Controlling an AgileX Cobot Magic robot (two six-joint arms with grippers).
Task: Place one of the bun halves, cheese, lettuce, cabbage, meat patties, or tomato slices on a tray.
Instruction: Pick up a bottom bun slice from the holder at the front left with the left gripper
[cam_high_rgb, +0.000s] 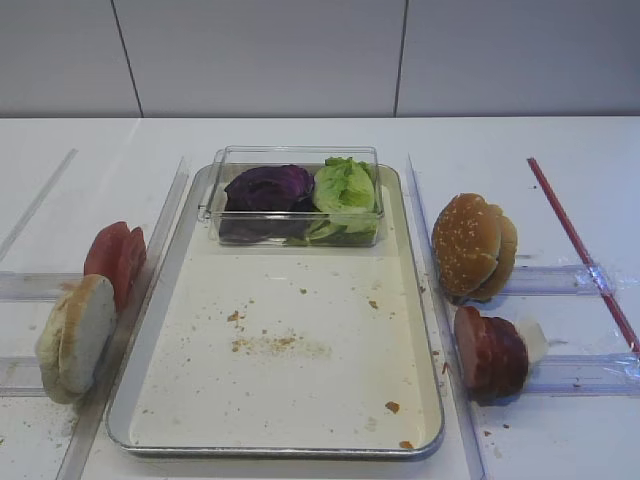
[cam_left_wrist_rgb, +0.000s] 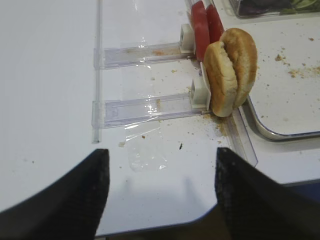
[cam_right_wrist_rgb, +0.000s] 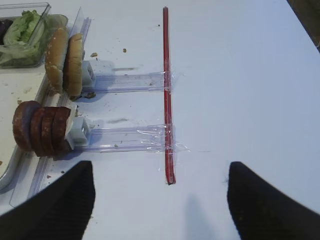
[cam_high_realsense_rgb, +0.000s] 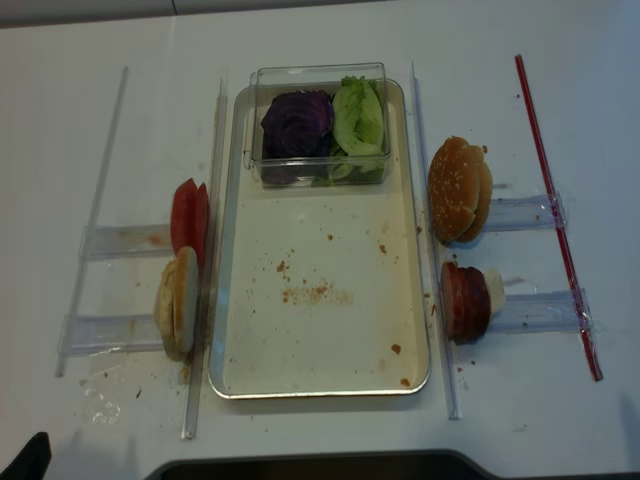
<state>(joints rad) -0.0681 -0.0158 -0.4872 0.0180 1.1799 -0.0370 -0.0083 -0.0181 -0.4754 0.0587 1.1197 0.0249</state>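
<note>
The metal tray (cam_high_rgb: 300, 400) lies mid-table with only crumbs on its bare part. At its far end a clear box (cam_high_rgb: 295, 155) holds purple cabbage (cam_high_rgb: 268, 188) and lettuce (cam_high_rgb: 345, 190). Left of the tray, pale bun halves (cam_high_rgb: 78, 335) and tomato slices (cam_high_rgb: 115, 260) stand on edge. On the right stand sesame bun halves (cam_high_rgb: 472, 245) and meat patties (cam_high_rgb: 488, 352). My left gripper (cam_left_wrist_rgb: 161, 150) hovers open over the near table corner, short of the pale bun halves (cam_left_wrist_rgb: 227, 72). My right gripper (cam_right_wrist_rgb: 161, 164) is open and empty, right of the patties (cam_right_wrist_rgb: 42, 127).
Clear plastic rails (cam_high_realsense_rgb: 110, 240) hold the stacks on both sides of the tray. A red strip (cam_right_wrist_rgb: 166, 90) is taped along the right side. The table's front edge (cam_left_wrist_rgb: 200, 220) lies just under my left gripper. A scrap of clear tape (cam_left_wrist_rgb: 147, 155) lies there.
</note>
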